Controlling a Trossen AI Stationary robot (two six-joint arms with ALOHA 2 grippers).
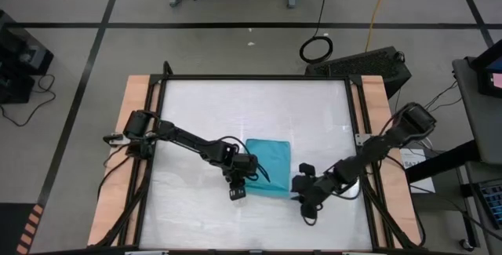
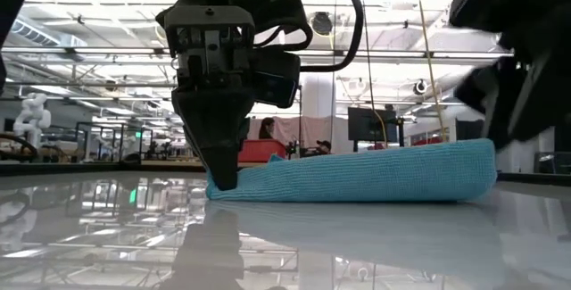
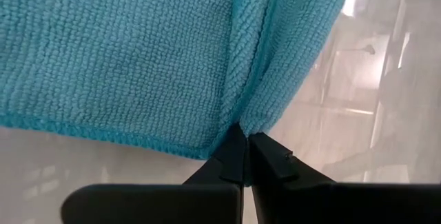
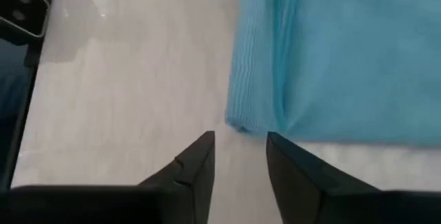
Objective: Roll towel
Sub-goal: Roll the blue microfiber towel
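The towel (image 1: 271, 158) is plain turquoise-blue with a fine ribbed weave, on a glossy white table (image 1: 251, 106).

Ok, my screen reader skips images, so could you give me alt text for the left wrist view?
The left gripper, fingers shut, pinches the edge of a fold in the turquoise towel, which fills most of the picture. The glossy white table shows beside and below the cloth.
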